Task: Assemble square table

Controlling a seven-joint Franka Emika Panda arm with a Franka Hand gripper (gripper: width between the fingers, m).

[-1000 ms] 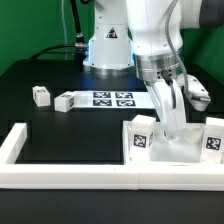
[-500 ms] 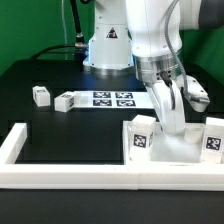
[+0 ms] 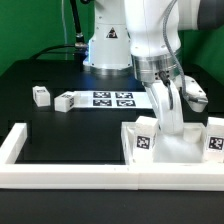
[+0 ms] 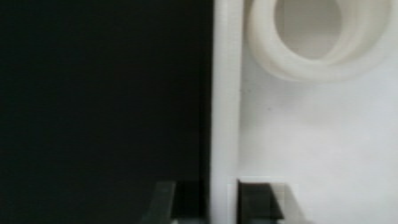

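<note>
The gripper (image 3: 172, 126) is pinched shut on the thin raised rim (image 4: 224, 100) of the square top (image 3: 186, 152). The top lies flat, with its round socket (image 4: 320, 40) facing up.

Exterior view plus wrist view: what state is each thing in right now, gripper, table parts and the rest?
gripper: shut on the rim of the square table top.
square table top: held by its rim, beside the white bar frame; two legs seen fitted.
socket: empty.
leg block: lying loose, not fitted.
second leg block: lying loose, not fitted.
marker board: lying flat.
</note>
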